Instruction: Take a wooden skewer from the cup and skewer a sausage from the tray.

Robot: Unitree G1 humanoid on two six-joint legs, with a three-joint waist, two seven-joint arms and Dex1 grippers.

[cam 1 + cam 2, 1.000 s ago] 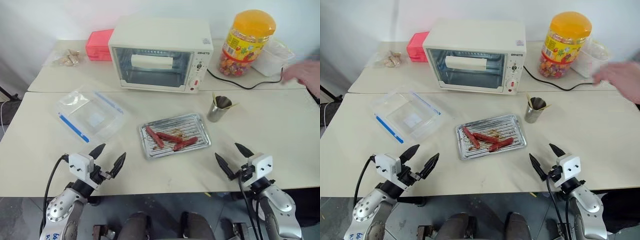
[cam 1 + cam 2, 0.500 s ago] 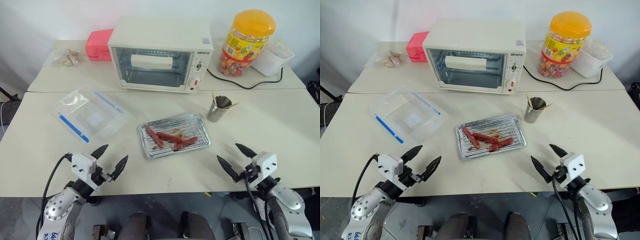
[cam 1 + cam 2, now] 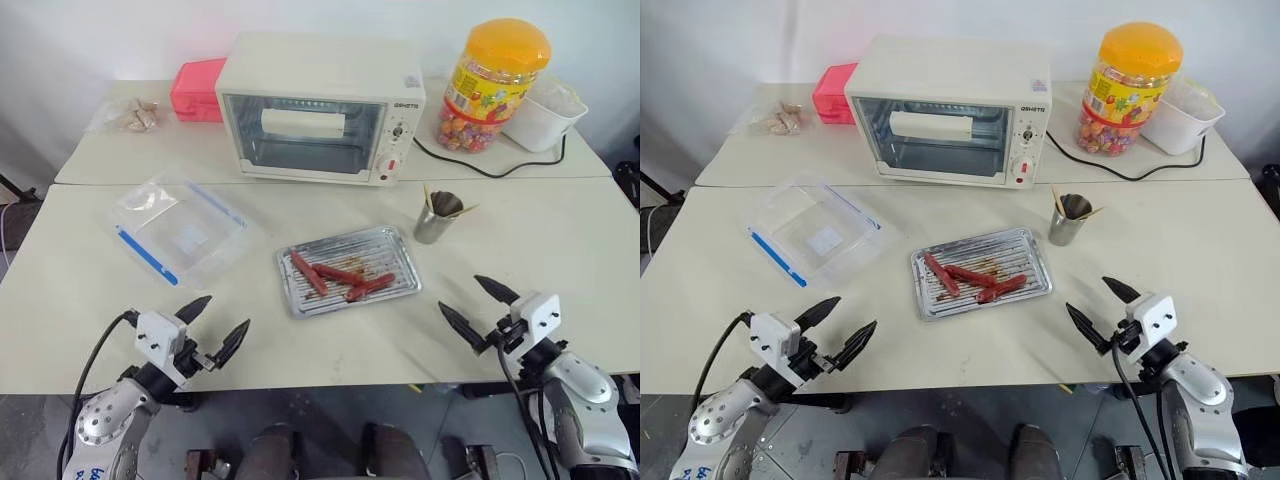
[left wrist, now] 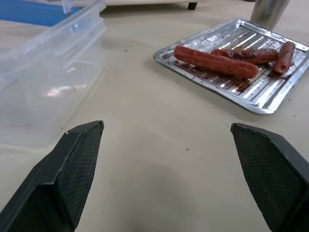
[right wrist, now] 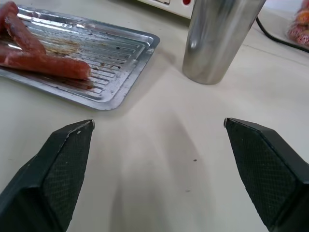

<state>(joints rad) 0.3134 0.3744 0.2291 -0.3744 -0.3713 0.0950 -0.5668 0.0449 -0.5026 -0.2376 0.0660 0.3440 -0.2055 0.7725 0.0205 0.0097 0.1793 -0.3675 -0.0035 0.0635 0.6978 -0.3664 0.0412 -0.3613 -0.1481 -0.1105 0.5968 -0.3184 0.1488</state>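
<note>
Both my grippers, left (image 3: 213, 330) and right (image 3: 478, 306), hang spread wide and empty, nearer me than the tray (image 3: 396, 245). Three sausages (image 3: 340, 274) lie in it; the cup (image 3: 436, 217), just right of the tray, holds what look like skewers (image 3: 430, 198).
</note>
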